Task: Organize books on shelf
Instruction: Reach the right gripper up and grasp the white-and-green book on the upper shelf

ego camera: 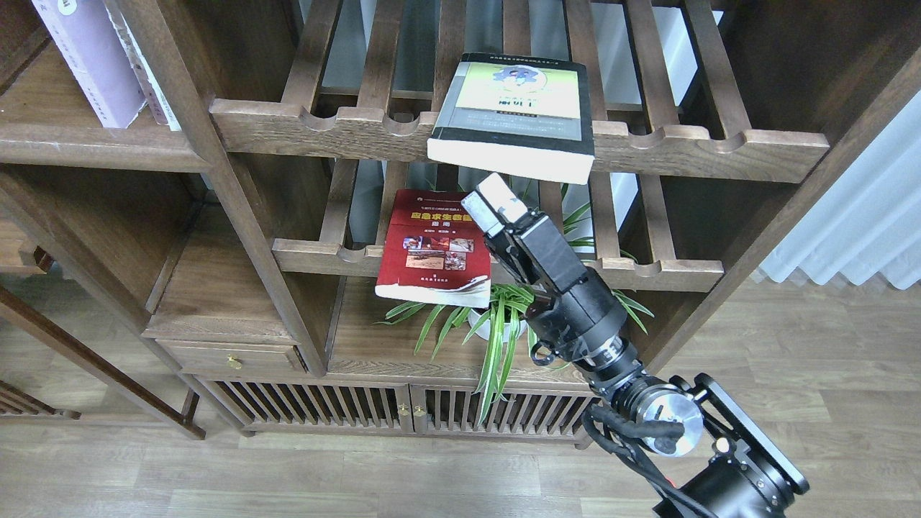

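The thick yellow-green, grey and black book [514,111] lies flat on the upper slatted rack and overhangs its front rail. The red book with photos [435,244] lies on the lower slatted rack and also overhangs the rail. The pale lilac book [90,61] stands tilted on the flat dark-brown shelf [86,147] at the upper left. My right gripper [495,203] is open and empty, right beside the red book's upper right corner and below the yellow-green book. My left gripper is out of view.
A second pale book [147,83] leans beside the lilac one. A potted spider plant [496,320] stands under the lower rack [669,273], beneath my arm. Thick shelf posts [237,194] separate the bays. A drawer [230,356] and slatted cabinet doors [360,410] lie below.
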Controlling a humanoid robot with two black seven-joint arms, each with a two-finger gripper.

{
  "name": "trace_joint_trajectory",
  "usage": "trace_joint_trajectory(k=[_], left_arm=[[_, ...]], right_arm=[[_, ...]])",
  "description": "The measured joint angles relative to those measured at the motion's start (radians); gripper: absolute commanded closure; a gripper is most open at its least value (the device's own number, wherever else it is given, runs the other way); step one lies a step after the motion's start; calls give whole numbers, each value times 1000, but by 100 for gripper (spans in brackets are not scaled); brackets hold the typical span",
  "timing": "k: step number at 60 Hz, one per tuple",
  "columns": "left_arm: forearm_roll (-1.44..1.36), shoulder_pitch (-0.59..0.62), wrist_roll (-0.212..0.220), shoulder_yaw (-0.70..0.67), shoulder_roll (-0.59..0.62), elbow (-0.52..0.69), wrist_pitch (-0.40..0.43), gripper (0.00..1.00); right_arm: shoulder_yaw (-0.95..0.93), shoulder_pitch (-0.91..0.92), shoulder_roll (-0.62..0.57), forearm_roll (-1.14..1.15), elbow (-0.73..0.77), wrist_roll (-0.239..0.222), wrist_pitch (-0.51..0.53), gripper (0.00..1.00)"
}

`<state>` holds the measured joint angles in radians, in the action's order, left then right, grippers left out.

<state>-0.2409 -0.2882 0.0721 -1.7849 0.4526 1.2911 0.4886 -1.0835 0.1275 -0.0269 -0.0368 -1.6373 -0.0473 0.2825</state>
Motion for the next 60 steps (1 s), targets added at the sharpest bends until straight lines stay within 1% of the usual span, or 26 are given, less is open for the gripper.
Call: trace_joint_trajectory(k=[22,36,42,48,51,54,59,60], left_arm=[[0,-1,0,-4,1,-3,0,0],[0,-1,-1,-4,-2,-4,0,0],[0,0,-1,-4,-2,-4,0,0],[0,0,-1,-4,-1,-4,0,0],[0,0,-1,-4,-1,-4,0,0],[0,0,-1,-4,0,-4,0,0],[1,0,-2,-4,0,-5,0,0],[1,0,-2,-4,0,-5,0,0]], right_arm=[[-47,54,7,-8,16,9,-94,1],[-87,67,-1,-9,17,10,-104,1],[-98,70,-6,-9,17,10,-106,2],[-106,70,-9,-9,17,9,-115,7],[-110,69,-11,-9,17,9,-127,11],[-114,68,-12,-9,17,9,-142,18],[-121,68,-13,-9,17,9,-175,22],[-123,68,-13,-9,17,9,-181,24]])
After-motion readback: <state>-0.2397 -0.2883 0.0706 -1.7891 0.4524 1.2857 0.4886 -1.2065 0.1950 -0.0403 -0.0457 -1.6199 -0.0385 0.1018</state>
